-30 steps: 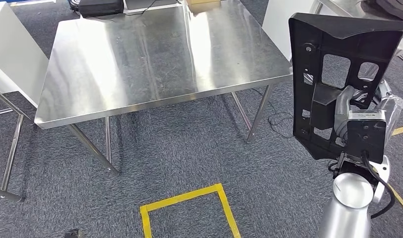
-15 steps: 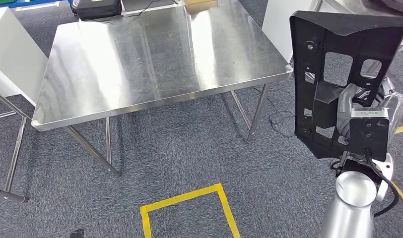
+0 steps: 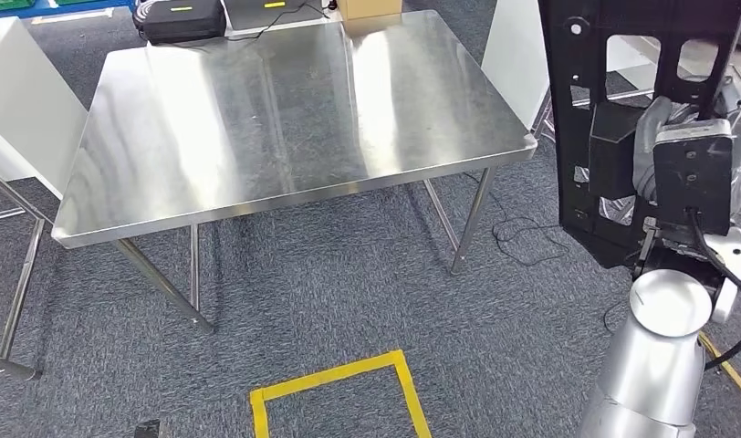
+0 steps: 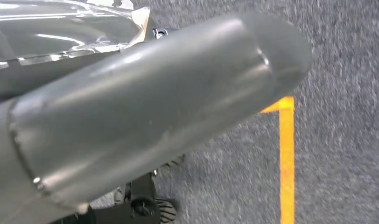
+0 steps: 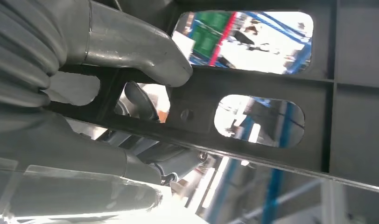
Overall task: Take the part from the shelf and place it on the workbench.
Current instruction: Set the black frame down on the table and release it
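The part [image 3: 642,55] is a large black plastic panel with several cut-outs, held upright at the right of the head view. My right hand [image 3: 666,137] grips it from behind, the grey thumb [image 5: 131,46] pressed over a rib of the part [image 5: 271,84] and darker fingers showing through an opening. The workbench [image 3: 257,119] is a bare steel table to the left of the part and ahead of me; the part hangs beyond its right edge, above the carpet. My left hand [image 4: 145,107] hangs over the carpet; its thick grey thumb shows close up and its fingers are hidden.
White panels stand at the table's left [image 3: 20,100] and right [image 3: 513,46]. A black case [image 3: 180,18] and a cardboard box [image 3: 371,7] lie behind the table. A yellow tape outline [image 3: 330,379] marks the carpet in front of me, and a cable [image 3: 522,242] trails by the table leg.
My right arm has lifted the part higher, so its top now leaves the picture. The whole view has shifted a little, and the table sits slightly lower in it.
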Controlling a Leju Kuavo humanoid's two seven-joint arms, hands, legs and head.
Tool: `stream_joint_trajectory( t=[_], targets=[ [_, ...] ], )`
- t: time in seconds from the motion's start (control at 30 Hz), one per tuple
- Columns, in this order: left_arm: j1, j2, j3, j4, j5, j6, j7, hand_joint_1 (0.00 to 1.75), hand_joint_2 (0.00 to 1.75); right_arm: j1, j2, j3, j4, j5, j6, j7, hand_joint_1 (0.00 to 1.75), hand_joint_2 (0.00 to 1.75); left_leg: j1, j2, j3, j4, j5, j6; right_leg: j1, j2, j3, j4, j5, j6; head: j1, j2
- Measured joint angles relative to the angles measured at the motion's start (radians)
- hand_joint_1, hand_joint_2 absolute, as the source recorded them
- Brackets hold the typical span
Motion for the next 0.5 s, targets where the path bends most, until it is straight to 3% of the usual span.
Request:
stream_joint_trajectory(
  t=[0.03, 0.1, 0.17, 0.23, 0.27, 0.33, 0.37, 0.4, 0.43, 0.5],
  targets=[
    [-0.001, 0.001, 0.0, 0.0, -0.001, -0.002, -0.001, 0.0, 0.0, -0.008, -0.001, 0.002, 0.006, 0.0, 0.0, 0.001, 1.75, 1.75, 0.0, 0.0, -0.004, 0.006, -0.009, -0.01, 0.0, 0.004, 0.008, -0.024, 0.001, -0.013, 0.002, 0.0],
    [0.0, 0.001, 0.001, -0.001, -0.003, -0.005, -0.002, 0.0, 0.0, -0.018, -0.004, 0.005, 0.015, 0.001, 0.001, 0.004, 1.75, 1.75, 0.0, -0.001, -0.008, 0.007, -0.015, -0.022, 0.004, 0.01, 0.013, -0.027, -0.016, -0.058, 0.001, 0.0],
    [0.0, 0.002, 0.001, -0.001, -0.004, -0.008, -0.002, 0.0, 0.0, -0.021, -0.006, 0.009, 0.02, 0.002, 0.001, 0.005, 1.75, 1.75, 0.003, 0.007, -0.028, 0.047, 0.007, -0.026, 0.005, 0.01, 0.03, -0.029, -0.024, -0.082, -0.007, 0.0],
    [-0.003, 0.002, 0.001, -0.001, -0.006, -0.01, -0.002, 0.0, 0.0, -0.025, -0.007, 0.013, 0.025, -0.001, 0.001, 0.005, 1.75, 1.75, 0.003, 0.022, -0.11, 0.171, 0.032, -0.026, 0.012, 0.008, 0.06, -0.037, -0.042, -0.099, -0.017, 0.0],
    [-0.002, 0.002, 0.001, -0.001, -0.007, -0.011, -0.001, 0.0, 0.0, -0.026, -0.008, 0.014, 0.029, -0.002, 0.001, 0.004, 1.75, 1.75, 0.002, 0.028, -0.163, 0.238, 0.023, -0.026, 0.017, 0.006, 0.077, -0.042, -0.053, -0.106, -0.02, 0.0],
    [0.003, 0.002, 0.001, -0.001, -0.01, -0.01, 0.0, 0.0, 0.0, -0.027, -0.008, 0.018, 0.036, -0.005, 0.0, 0.005, 1.75, 1.75, -0.002, 0.031, -0.245, 0.306, -0.039, -0.023, 0.029, 0.005, 0.114, -0.047, -0.079, -0.115, -0.022, 0.0],
    [0.005, 0.001, 0.001, -0.001, -0.012, -0.01, 0.0, 0.0, 0.0, -0.028, -0.008, 0.019, 0.04, -0.006, -0.001, 0.005, 1.75, 1.75, -0.006, 0.031, -0.268, 0.299, -0.067, -0.018, 0.036, 0.005, 0.134, -0.048, -0.094, -0.118, -0.022, 0.0],
    [0.006, 0.001, 0.002, 0.0, -0.014, -0.01, 0.0, 0.0, 0.0, -0.028, -0.008, 0.021, 0.042, -0.007, -0.002, 0.005, 1.75, 1.75, -0.012, 0.03, -0.279, 0.267, -0.076, -0.006, 0.043, 0.005, 0.155, -0.049, -0.11, -0.121, -0.022, 0.0],
    [0.006, 0.0, 0.002, 0.0, -0.015, -0.01, 0.0, 0.0, 0.0, -0.028, -0.008, 0.022, 0.044, -0.008, -0.002, 0.005, 1.75, 1.75, -0.02, 0.029, -0.28, 0.216, -0.055, 0.012, 0.051, 0.006, 0.176, -0.05, -0.127, -0.123, -0.023, 0.0],
    [0.01, 0.003, 0.004, 0.0, -0.016, -0.009, 0.0, 0.0, 0.0, -0.028, -0.008, 0.025, 0.049, -0.007, -0.003, 0.006, 1.75, 1.75, -0.043, 0.015, -0.267, 0.096, 0.091, 0.061, 0.058, 0.011, 0.211, -0.057, -0.16, -0.124, -0.017, 0.0]
  ],
)
